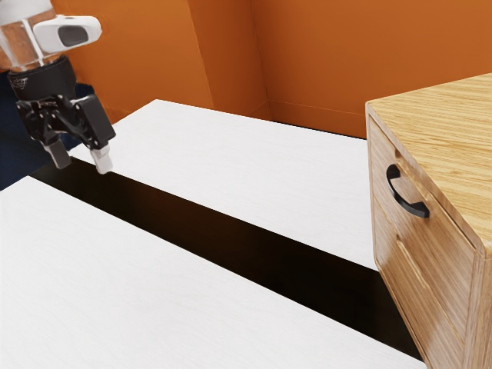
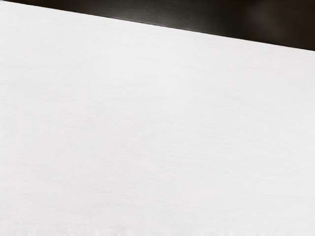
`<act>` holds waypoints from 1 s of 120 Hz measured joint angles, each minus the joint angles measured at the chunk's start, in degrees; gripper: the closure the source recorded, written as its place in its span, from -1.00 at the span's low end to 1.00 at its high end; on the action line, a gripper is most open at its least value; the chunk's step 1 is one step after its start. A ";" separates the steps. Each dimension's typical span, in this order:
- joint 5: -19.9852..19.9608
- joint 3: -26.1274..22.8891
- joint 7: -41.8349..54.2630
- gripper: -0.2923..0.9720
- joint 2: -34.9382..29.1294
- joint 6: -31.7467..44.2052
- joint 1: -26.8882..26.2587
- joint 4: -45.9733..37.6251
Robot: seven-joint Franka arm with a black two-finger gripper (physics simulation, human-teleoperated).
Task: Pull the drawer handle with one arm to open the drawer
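While the white table (image 1: 154, 292) is taking up the nearest ground of the exterior view, a black band (image 1: 231, 238) is running diagonally across it, splitting the top into a near slab and a far slab. At that view's right edge, a light wooden cabinet (image 1: 446, 131) is standing on the table, its front facing the exterior view's left, toward the open tabletop.

The drawer (image 1: 438, 223) is sitting in the upper part of this front, looking flush with the lower panel (image 1: 419, 300) beneath it. A black handle (image 1: 405, 192) is sitting on the drawer front near its top. The handle's long axis is lying level along the width of the front, and it is bowing outward toward the table, its two ends curling back onto the wood.

Farther off, at the exterior view's upper left, the gripper (image 1: 81, 161) is hanging above the far edge of the black band, well apart from the cabinet. Its two fingers are pointing downward and standing apart, closing on nothing. Only flat tabletop and the black band are lying between it and the handle. The wrist view is looking down on white tabletop with the dark band along one edge.

Orange walls (image 1: 346, 54) are closing off the scene behind the table.
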 joint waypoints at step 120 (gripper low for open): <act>0.68 -8.50 -33.72 -0.54 3.30 8.45 -8.60 -2.30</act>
